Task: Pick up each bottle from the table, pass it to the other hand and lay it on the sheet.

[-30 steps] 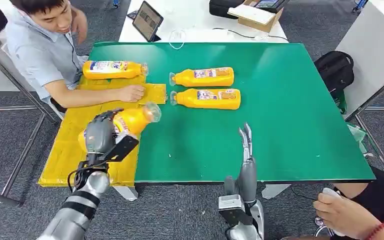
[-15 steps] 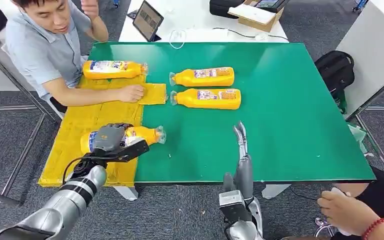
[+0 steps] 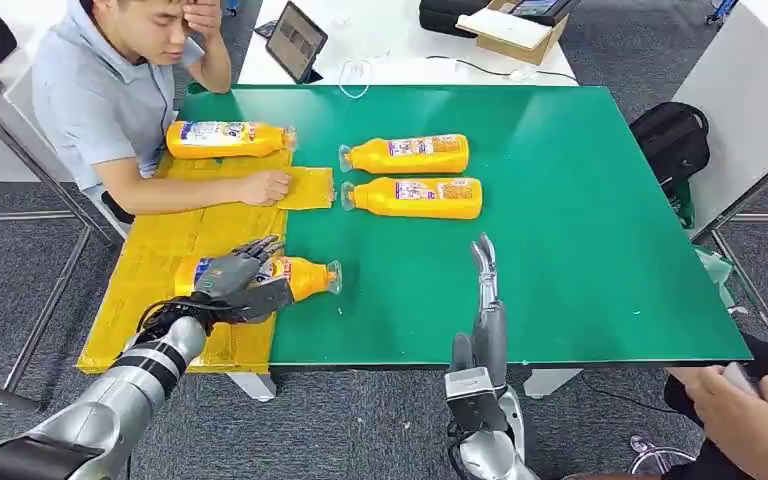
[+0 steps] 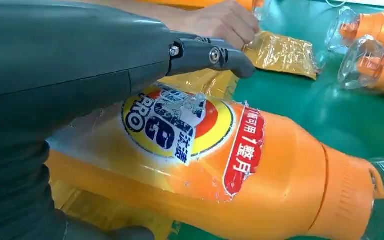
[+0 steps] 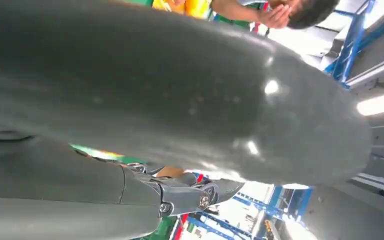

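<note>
The left hand [image 3: 232, 275] rests over an orange bottle [image 3: 295, 277] with its fingers spread. The bottle lies across the right edge of the yellow sheet [image 3: 155, 260], clear cap out on the green table [image 3: 560, 200]. The right hand [image 3: 484, 262] holds nothing, fingers straight, near the table's near edge with bare green around it. Two more bottles [image 3: 410, 175] lie far centre.

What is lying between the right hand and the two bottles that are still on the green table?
Nothing visible. Bare green table separates the right hand from the nearer bottle and the farther bottle. The person's hand rests off to the side, on the yellow sheet.
</note>
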